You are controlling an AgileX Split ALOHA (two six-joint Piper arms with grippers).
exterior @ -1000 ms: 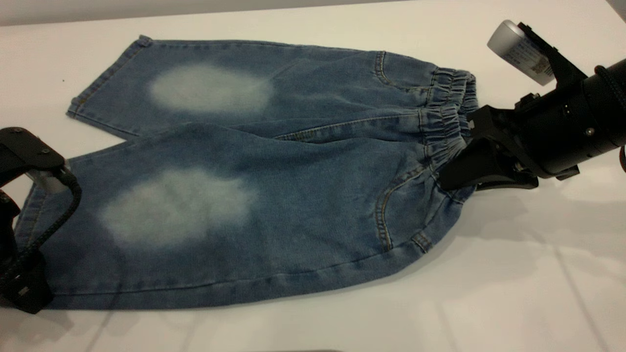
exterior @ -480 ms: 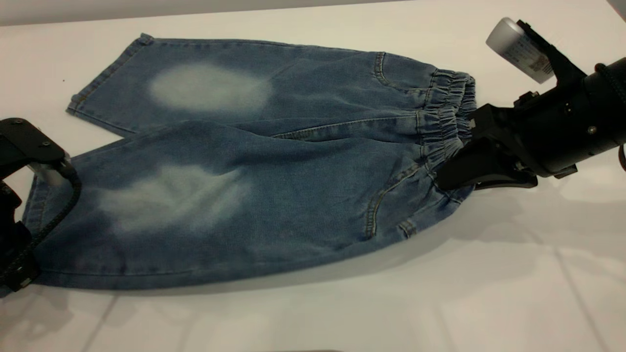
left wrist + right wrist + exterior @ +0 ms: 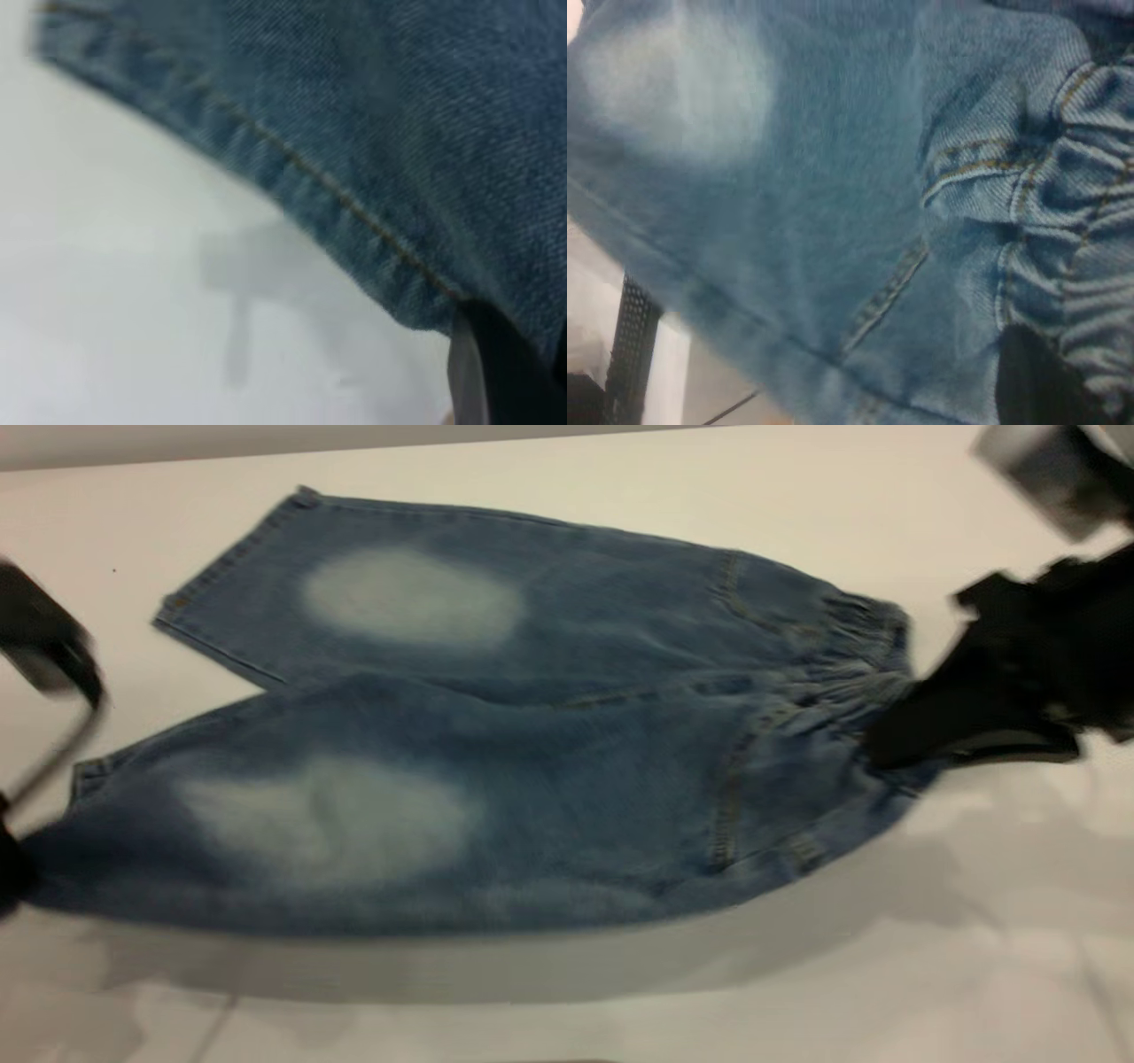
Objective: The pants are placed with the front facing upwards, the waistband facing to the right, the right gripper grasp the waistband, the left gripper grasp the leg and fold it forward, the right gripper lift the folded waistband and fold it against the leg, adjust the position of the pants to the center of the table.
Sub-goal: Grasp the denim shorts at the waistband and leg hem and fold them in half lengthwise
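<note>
Pants [image 3: 496,779] front-up on table [image 3: 620,478], near edge lifted. Right gripper [image 3: 895,735] clamps waistband [image 3: 864,655]. Left gripper [image 3: 9,868] at leg hem, grip probably closed, can't tell.

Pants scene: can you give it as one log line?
pants: near edge lifted | right gripper: shut on waistband | left gripper: shut on leg hem

pants [image 3: 549,726]: on the bench [image 3: 886,974], legs left
waistband [image 3: 864,660]: right end
right gripper [image 3: 895,735]: at waistband
left gripper [image 3: 9,868]: at leg hem
</note>
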